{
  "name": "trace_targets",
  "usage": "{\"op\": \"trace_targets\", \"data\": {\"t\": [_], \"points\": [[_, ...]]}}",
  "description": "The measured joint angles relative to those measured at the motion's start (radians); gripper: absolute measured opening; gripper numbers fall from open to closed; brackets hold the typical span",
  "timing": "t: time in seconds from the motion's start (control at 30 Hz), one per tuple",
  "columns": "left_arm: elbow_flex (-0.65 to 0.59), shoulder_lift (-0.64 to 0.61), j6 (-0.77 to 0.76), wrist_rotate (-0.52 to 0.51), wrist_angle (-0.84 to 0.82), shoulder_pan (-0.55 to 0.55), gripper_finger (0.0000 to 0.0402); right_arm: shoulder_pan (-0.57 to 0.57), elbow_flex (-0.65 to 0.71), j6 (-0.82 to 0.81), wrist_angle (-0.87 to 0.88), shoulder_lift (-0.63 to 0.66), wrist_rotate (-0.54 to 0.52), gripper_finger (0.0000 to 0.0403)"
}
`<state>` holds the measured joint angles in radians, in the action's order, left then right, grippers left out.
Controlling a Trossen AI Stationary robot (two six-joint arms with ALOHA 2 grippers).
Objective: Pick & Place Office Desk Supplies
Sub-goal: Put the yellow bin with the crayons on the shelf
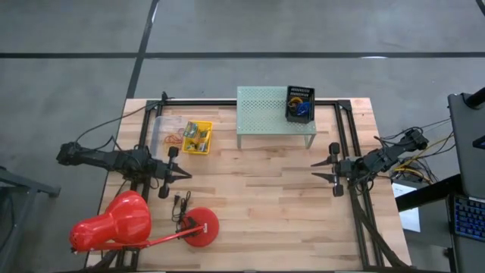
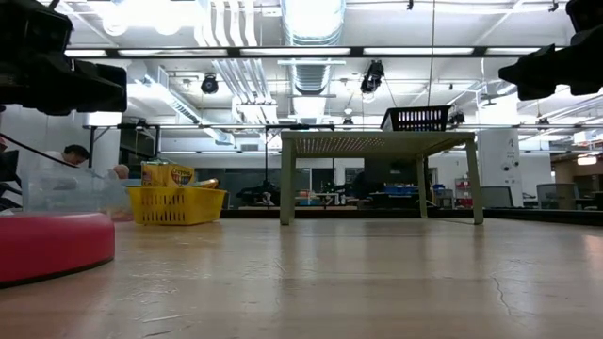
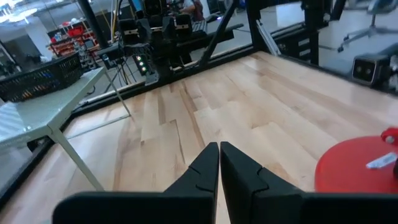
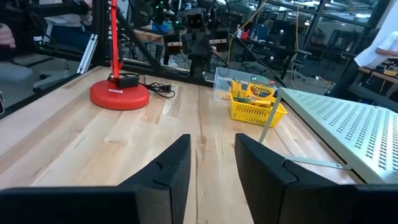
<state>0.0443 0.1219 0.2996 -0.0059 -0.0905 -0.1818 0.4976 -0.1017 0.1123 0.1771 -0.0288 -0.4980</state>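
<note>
Here both arms hang above the wooden worktop with nothing held: the left gripper has its jaws pressed together, while the right gripper holds its jaws partly apart around empty air. The supplies sit in two places at the far half of the worktop. A yellow basket with crayon boxes in it stands to the left of the mint-green shelf, with a clear tray holding what look like thin rubber bands just beside it on the outer side. A black basket with coloured bits in it, too small to name, rests on top of the shelf at its right end. The relation that matters is simple: the yellow basket lies beyond the left gripper and slightly toward the table's middle, so the left arm is much the nearer one for it; the black basket lies beyond the right gripper and higher, on the shelf top. The yellow basket's long side runs roughly front to back. I would judge no pick has begun, and the left jaws would have to open first. The red desk lamp lies near the left arm's base, away from that path.
</note>
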Motion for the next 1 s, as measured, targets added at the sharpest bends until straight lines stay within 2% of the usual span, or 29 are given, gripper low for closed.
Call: {"op": "trace_targets", "data": {"t": [0.17,0.33,0.53,0.63,1.0], "points": [[0.005,0.0,-0.016,0.002,0.099,0.0,0.0019,0.0,0.0,0.0,0.0,0.0,0.0,0.013],[0.013,0.006,-0.033,-0.135,0.084,0.001,0.0019,0.0,0.0,0.0,0.0,0.0,0.0,0.0126],[0.03,0.053,-0.042,-0.198,0.091,0.001,0.0019,0.0,0.0,0.0,0.0,0.0,0.0,0.0117],[0.061,0.107,-0.043,-0.244,0.093,0.001,0.0019,0.0,0.0,0.0,0.0,0.0,0.0,0.0113],[0.254,0.429,-0.078,-0.269,0.046,0.001,0.0019,0.0,0.0,0.0,0.0,0.0,0.0,0.0117]]}}
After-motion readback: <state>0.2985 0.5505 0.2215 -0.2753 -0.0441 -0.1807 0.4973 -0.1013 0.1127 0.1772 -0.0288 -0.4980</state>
